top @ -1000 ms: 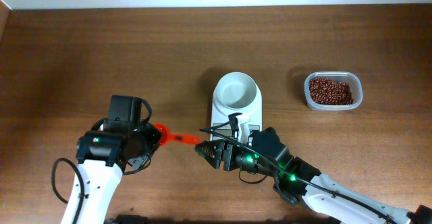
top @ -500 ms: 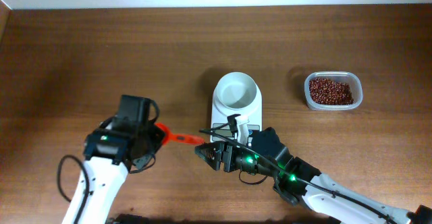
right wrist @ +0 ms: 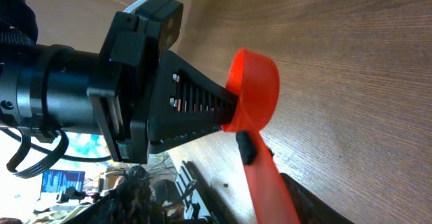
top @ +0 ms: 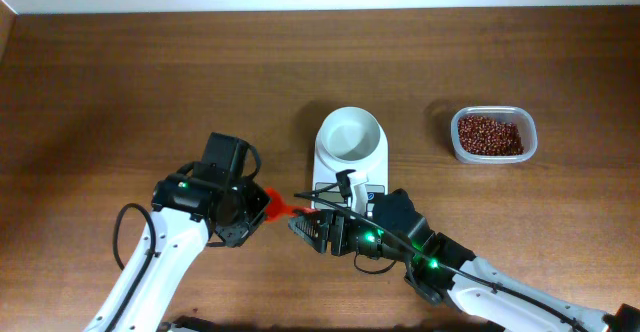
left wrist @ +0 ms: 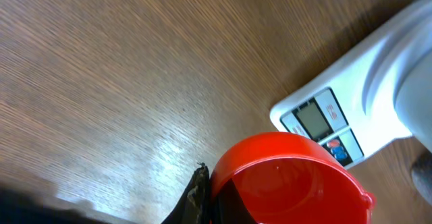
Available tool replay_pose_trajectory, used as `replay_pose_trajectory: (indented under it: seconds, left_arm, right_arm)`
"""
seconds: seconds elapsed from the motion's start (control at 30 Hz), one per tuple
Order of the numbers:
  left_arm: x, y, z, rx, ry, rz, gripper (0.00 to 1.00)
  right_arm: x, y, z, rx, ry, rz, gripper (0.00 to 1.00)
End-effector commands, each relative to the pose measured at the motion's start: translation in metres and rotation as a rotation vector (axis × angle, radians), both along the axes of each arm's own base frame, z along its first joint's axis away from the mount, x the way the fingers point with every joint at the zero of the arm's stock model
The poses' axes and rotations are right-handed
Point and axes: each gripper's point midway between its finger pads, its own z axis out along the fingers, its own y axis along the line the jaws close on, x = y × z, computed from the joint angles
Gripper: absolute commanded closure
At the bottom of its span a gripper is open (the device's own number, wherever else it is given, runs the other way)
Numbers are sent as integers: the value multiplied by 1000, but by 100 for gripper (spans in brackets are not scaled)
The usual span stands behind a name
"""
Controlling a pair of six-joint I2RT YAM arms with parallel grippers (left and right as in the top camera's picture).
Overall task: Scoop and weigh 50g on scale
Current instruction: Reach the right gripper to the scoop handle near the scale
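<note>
On the brown wooden counter (top: 150,72), the small white digital scale (top: 324,164) stands near the middle, its round white bowl (top: 350,135) on its rear end. Well apart to its right lies the clear rectangular plastic tub (top: 455,142), with small red-brown beans (top: 490,134) in it. The orange-red plastic scoop (top: 283,208) is held up before the scale's left front corner, between the left pincer (top: 262,210) and the right pincer (top: 308,226).

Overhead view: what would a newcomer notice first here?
The orange-red scoop stands out, pinched by the left gripper, its handle toward the right gripper, beside the scale. The scale's white bowl is empty; the red-brown beans sit in a clear tub at far right.
</note>
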Motion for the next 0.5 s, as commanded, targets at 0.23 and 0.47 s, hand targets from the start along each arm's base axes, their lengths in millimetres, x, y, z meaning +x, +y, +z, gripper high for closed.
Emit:
replay_pose_trajectory:
  seconds: [0.23, 0.47]
  left_arm:
    - [-11, -27, 2, -49, 17, -85, 100]
    - [-11, -28, 2, -45, 10, -111, 100]
  right_arm:
    - [-1, 4, 9, 16, -24, 20, 58]
    - [-1, 4, 9, 16, -24, 20, 60]
